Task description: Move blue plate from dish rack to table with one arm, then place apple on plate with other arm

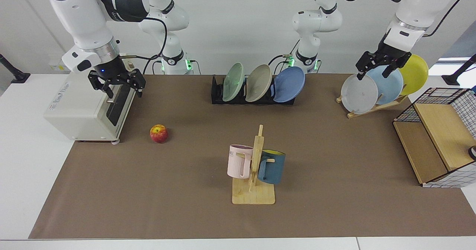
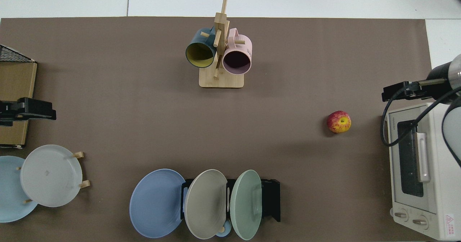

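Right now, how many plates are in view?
6: the blue plate, a beige plate and a green plate in the dish rack; grey, pale blue and yellow plates on the wooden stand.

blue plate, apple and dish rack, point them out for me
blue plate point(image 1: 290, 84), facing view, middle of its face
apple point(image 1: 158, 133), facing view, red side below the stem
dish rack point(image 2: 272, 200), top view, bare black end past the green plate

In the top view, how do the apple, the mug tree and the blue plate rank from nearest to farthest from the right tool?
From the right tool, above the oven at the view's right edge:
1. Apple, on the mat just beside the oven.
2. Mug tree, mid-table, by the far edge.
3. Blue plate, leaning at the dish rack's far end.
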Robot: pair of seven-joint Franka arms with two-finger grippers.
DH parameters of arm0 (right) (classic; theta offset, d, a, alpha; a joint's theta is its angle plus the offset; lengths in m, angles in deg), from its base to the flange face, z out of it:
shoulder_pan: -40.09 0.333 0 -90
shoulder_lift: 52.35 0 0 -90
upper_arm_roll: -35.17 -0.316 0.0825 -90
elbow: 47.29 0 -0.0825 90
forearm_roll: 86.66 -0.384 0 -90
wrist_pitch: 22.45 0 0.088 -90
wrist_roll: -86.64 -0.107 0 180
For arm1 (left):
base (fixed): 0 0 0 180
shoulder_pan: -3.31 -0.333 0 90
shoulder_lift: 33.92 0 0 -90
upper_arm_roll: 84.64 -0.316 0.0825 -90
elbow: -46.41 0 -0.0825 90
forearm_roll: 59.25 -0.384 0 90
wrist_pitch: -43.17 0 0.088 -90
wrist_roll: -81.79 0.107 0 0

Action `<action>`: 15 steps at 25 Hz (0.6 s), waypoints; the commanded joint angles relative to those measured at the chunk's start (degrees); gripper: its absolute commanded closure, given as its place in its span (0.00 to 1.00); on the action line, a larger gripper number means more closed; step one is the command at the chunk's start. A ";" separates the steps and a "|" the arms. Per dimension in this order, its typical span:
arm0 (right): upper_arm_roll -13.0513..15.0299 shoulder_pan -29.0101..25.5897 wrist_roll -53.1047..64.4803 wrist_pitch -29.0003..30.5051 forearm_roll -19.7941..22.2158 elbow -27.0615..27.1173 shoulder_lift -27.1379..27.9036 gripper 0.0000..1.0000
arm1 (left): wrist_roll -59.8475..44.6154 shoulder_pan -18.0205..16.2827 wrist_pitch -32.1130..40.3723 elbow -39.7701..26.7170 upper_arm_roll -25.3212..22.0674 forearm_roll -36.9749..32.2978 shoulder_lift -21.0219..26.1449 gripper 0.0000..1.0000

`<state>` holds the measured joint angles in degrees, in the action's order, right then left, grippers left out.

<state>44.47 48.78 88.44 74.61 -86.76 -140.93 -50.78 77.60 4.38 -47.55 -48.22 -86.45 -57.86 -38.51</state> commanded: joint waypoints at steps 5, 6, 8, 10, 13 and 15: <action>0.54 0.27 1.44 1.20 -0.95 -1.11 -0.60 0.00 | -0.55 0.16 -1.03 -1.26 0.05 -0.78 -0.78 0.00; 0.54 0.27 1.44 1.20 -0.95 -1.11 -0.60 0.00 | -0.38 0.07 -1.03 -1.34 0.05 -0.86 -0.86 0.00; 0.54 0.27 1.44 1.20 -0.95 -1.11 -0.60 0.00 | -0.47 -0.02 -0.95 -1.43 0.05 -0.86 -0.95 0.00; 0.54 0.27 1.44 1.20 -0.95 -1.11 -0.60 0.00 | -0.38 -0.11 -0.77 -1.52 0.05 -0.95 -1.04 0.00; 0.54 0.27 1.44 1.20 -0.95 -1.11 -0.60 0.00 | -0.38 -0.11 -0.86 -1.52 0.05 -0.95 -1.04 0.00; 0.54 0.27 1.44 1.20 -0.95 -1.11 -0.60 0.00 | -0.38 0.07 -0.94 -1.52 0.05 -0.95 -0.95 0.00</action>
<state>44.47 48.78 88.44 74.61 -86.76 -140.93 -50.78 77.60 4.37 -47.55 -48.31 -86.43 -58.02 -38.51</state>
